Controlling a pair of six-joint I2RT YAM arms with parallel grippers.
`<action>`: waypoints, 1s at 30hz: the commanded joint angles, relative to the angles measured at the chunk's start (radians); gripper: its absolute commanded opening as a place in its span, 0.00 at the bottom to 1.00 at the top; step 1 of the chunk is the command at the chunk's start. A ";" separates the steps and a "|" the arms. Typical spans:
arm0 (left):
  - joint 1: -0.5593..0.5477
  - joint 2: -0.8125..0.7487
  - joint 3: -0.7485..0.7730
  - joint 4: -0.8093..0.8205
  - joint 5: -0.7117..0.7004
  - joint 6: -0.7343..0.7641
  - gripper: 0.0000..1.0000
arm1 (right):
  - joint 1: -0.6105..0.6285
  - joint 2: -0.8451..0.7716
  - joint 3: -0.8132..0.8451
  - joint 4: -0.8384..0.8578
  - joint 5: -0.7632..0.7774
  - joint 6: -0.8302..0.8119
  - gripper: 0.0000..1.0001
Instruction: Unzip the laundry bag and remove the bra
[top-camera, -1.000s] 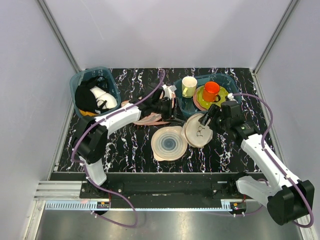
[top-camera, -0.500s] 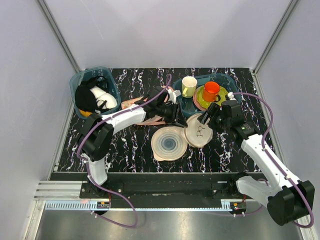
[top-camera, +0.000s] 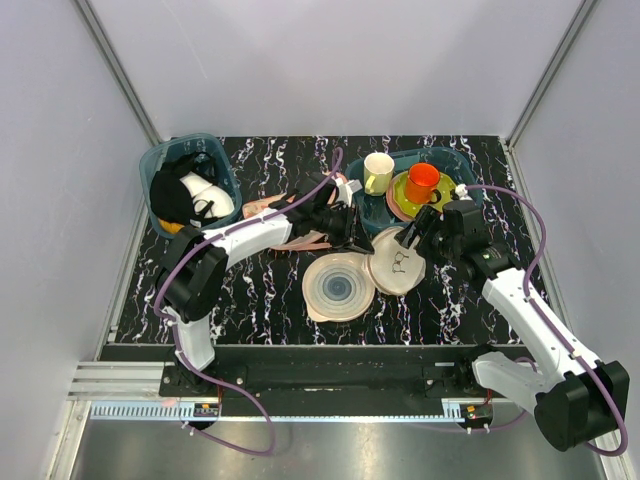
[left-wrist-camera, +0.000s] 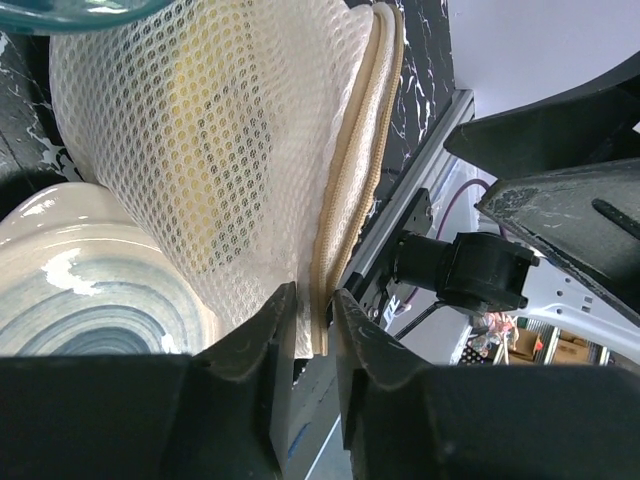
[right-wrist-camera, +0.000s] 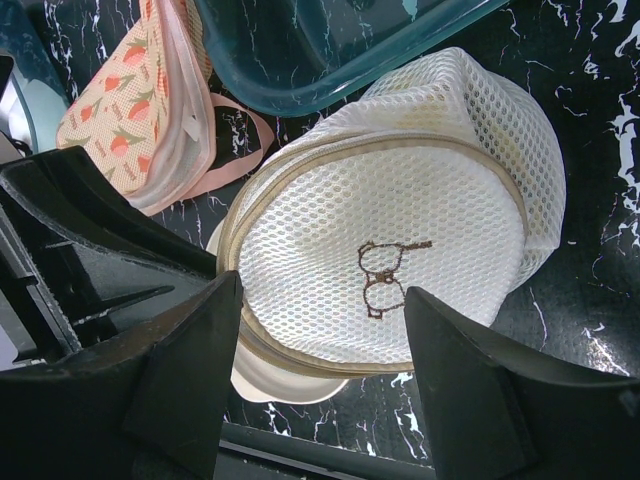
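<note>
The white mesh laundry bag (top-camera: 397, 262) leans on edge against the right teal bin, its face with the black line drawing (right-wrist-camera: 385, 280) turned to my right wrist. The yellow bra (left-wrist-camera: 215, 150) shows through the mesh, inside the bag. My left gripper (top-camera: 352, 238) is at the bag's left rim; in the left wrist view the left gripper (left-wrist-camera: 312, 300) is shut on the beige zipper edge (left-wrist-camera: 350, 200). My right gripper (top-camera: 418, 238) is open wide just above the bag's face; in the right wrist view the right gripper (right-wrist-camera: 320, 330) holds nothing.
A pale ringed disc (top-camera: 338, 286) lies left of the bag, touching it. The pink strawberry-patterned pouch (top-camera: 300, 238) lies under the left arm. The right teal bin (top-camera: 455, 165) holds a yellow cup and an orange cup. The left teal bin (top-camera: 160, 160) holds black and white things.
My left gripper has closed on the zipper edge. The right arm has barely moved.
</note>
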 joint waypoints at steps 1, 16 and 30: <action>0.015 -0.044 0.016 0.058 0.019 -0.014 0.21 | 0.007 -0.019 0.006 0.046 -0.004 0.008 0.75; 0.019 -0.041 -0.013 0.109 0.051 -0.051 0.21 | 0.007 -0.014 -0.008 0.057 -0.015 0.014 0.75; 0.009 -0.064 -0.018 0.129 0.051 -0.066 0.00 | 0.015 0.030 0.005 0.112 -0.053 0.046 0.78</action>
